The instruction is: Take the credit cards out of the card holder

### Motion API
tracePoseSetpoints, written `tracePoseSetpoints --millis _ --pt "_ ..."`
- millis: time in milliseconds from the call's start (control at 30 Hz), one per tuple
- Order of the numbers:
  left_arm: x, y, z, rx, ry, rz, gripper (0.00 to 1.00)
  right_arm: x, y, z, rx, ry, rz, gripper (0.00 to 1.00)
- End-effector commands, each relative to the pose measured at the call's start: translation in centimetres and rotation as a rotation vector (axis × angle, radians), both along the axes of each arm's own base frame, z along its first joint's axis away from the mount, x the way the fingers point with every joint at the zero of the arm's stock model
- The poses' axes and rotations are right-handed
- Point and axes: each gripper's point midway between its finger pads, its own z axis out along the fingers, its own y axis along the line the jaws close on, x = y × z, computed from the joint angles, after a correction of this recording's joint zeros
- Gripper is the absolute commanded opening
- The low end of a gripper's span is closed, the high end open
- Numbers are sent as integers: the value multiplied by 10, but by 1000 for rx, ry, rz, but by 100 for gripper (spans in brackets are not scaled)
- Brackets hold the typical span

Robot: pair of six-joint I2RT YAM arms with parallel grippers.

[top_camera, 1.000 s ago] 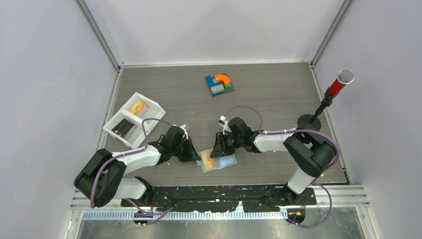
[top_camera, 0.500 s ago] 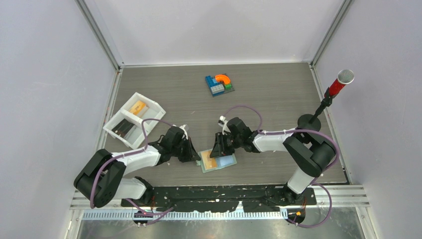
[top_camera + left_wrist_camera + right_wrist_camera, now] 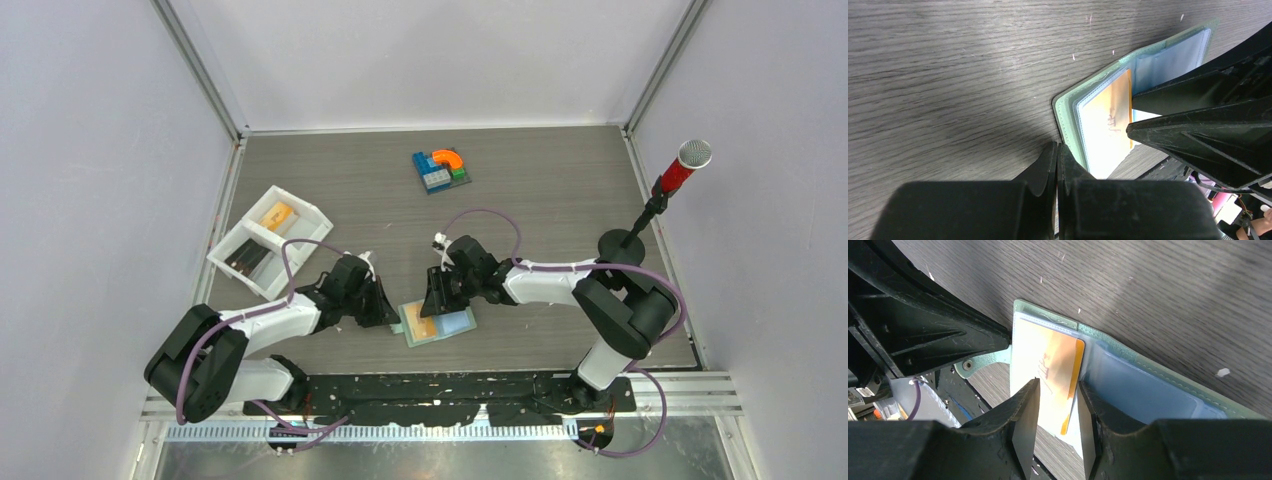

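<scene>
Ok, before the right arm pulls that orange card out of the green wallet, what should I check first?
1. Sage-green folding card holder lies open: ok.
2. Shut left gripper pinning its left edge: cannot tell.
3. Open right gripper poised over the orange plastic card: ok.
4. Card gripped: not ok, jaws stand apart.
5. White two-compartment tray unobstructed: ok.

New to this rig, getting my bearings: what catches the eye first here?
The open sage-green card holder lies at the table's near edge, an orange card showing in its left sleeve. The right gripper hangs open over that card; the left gripper sits shut at the holder's left edge. Farther back are a colourful block cluster and a white tray.
</scene>
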Motion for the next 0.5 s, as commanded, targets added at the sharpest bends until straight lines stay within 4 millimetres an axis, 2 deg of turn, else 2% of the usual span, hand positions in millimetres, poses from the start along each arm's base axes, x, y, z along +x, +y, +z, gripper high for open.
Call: tracePoseSetpoints --millis 0,467 --pt "-3 4 -2 14 -2 7 0 7 -11 -6 -91 -43 -17 43" --pt "-3 4 -5 14 5 13 0 12 -23 -15 -221 -84 -13 45"
